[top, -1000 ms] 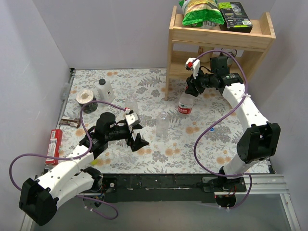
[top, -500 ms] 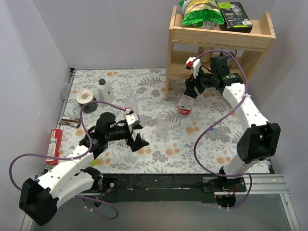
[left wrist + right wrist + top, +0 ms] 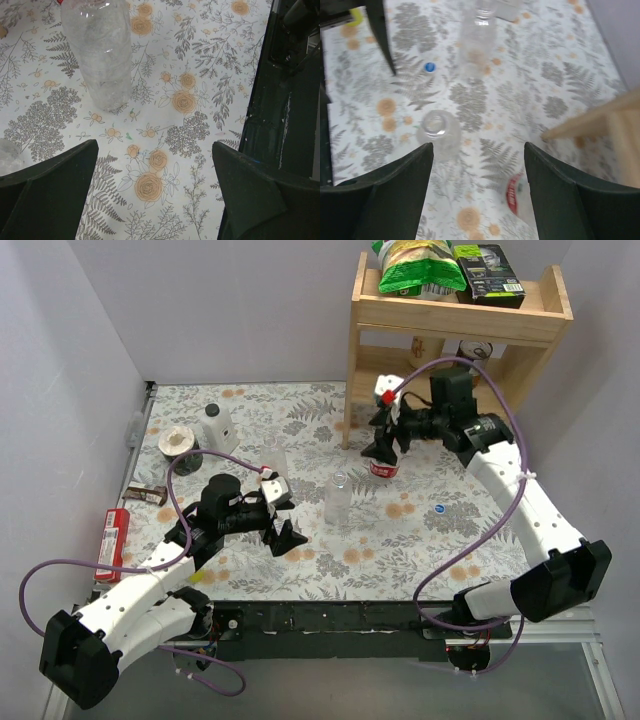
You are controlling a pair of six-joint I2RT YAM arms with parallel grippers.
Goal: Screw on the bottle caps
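In the right wrist view, the right gripper [image 3: 477, 150] has its two dark fingers [image 3: 390, 200] spread apart with nothing between them. Just below the gap, at the bottom of the frame, is the red-label bottle [image 3: 516, 194]. It is too blurred to tell whether it has a cap. Left of centre stands the middle clear bottle [image 3: 436, 127] with its mouth bare. A third clear bottle [image 3: 479, 30] stands at top centre. A blue cap [image 3: 430, 66] lies flat on the floral tablecloth [image 3: 470, 95] toward the upper left.

In the left wrist view, the left gripper [image 3: 154, 145] is also wide open and empty, well above the cloth. The middle clear bottle is at the upper left of that frame.

The step in hand is probably grasping the red-label bottle. To do it well, the right arm would bring its open fingers around the bottle and grip it evenly. It should keep the bottle upright as the fingers close.

There is little room at the upper right, where the wooden shelf [image 3: 455, 315] has a leg close beside the right gripper. The lower right of the overhead view is open cloth. The black rail [image 3: 340, 618] borders the bottom edge, and a white opaque bottle [image 3: 217, 425] stands well away at the upper left.
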